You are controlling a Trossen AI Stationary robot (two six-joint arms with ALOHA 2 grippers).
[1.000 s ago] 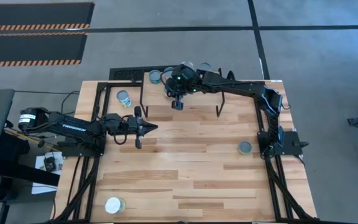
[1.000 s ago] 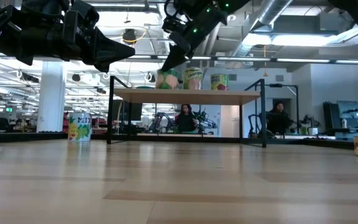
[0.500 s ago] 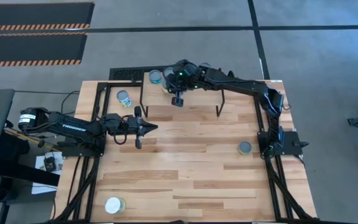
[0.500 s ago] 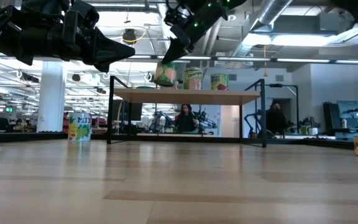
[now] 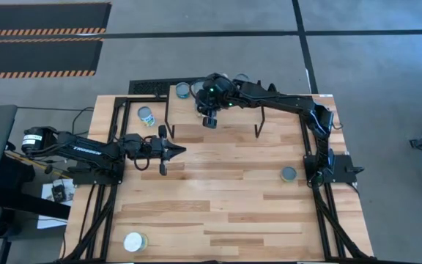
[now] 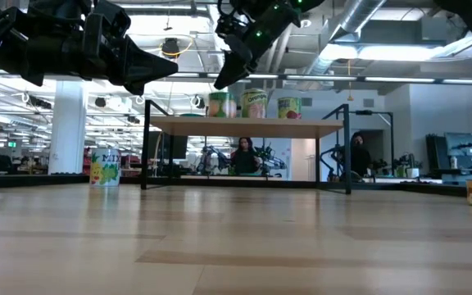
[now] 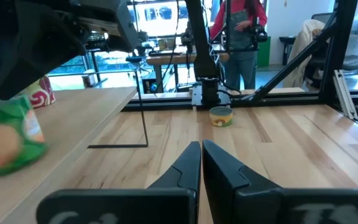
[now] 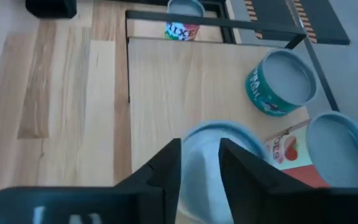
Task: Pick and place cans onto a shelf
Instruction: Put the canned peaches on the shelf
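Right gripper [image 5: 209,122] hovers over the light-wood shelf [image 6: 244,126], its dark fingers [image 8: 166,163] released above a round silver-topped can [image 8: 211,155]. Left gripper [image 5: 176,150], fingers clenched empty, hangs over the plank table [image 5: 218,198].

Two dark six-joint arms. The left arm reaches in level from the left edge of the surface toward its middle; the left gripper [image 5: 173,152] points toward the right side, its two fingers [image 7: 219,168] pressed together with no gap, nothing between them. The right arm rises from its base at the right edge, bends at the elbow near the far right corner, and stretches along the far edge toward the left. The right gripper [image 5: 209,110] points downward, raised above the surface, its fingers [image 8: 166,163] parted and standing apart.
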